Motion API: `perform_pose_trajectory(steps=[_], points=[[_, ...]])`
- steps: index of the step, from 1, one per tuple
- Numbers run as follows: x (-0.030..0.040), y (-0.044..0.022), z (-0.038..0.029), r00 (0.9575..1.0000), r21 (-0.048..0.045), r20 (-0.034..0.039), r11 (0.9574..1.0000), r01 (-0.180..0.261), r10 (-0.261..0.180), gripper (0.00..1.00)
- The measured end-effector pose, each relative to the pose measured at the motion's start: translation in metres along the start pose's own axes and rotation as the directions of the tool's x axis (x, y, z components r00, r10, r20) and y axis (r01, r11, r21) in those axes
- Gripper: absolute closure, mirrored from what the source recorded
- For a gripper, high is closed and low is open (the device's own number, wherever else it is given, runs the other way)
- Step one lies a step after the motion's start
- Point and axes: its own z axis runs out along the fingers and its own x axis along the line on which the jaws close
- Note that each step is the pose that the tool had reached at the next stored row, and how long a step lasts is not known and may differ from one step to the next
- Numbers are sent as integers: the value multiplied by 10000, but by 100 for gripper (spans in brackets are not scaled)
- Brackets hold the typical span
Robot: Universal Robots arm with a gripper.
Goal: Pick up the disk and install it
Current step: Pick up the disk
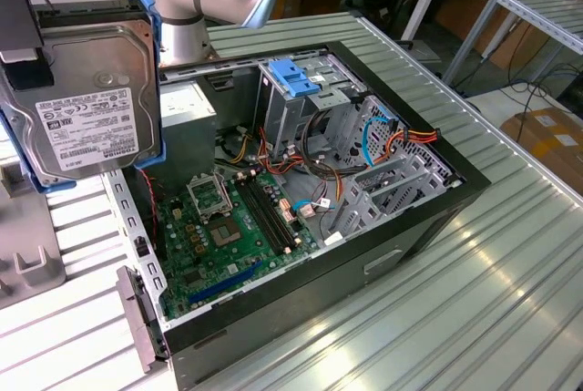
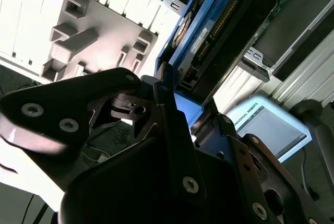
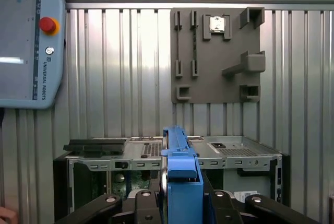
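The disk (image 1: 86, 104), a grey-metal hard drive in blue carrier rails, hangs in the air at the exterior view's left, label side facing the camera, above the left edge of the open computer case (image 1: 460, 186). My gripper (image 1: 22, 49) is shut on it from the upper left. In the first wrist view the disk (image 3: 180, 166) stands edge-on between my black fingers (image 3: 143, 203), with the case below it. The second wrist view shows the disk (image 2: 229, 25) clamped ahead of the gripper (image 2: 175, 104).
Inside the case are a motherboard (image 1: 228, 227), a tall drive bay with a blue bracket (image 1: 296, 77) and coloured cables (image 1: 392, 140). A grey fixture plate (image 3: 216, 57) lies on the ribbed table beside the case. A teach pendant (image 3: 26, 41) sits nearby.
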Motion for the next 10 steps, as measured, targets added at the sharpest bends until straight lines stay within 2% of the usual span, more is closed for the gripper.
perform_pose_trajectory(steps=[10], points=[[23,-26,-1,10000,0,0,10000,0,0,63]])
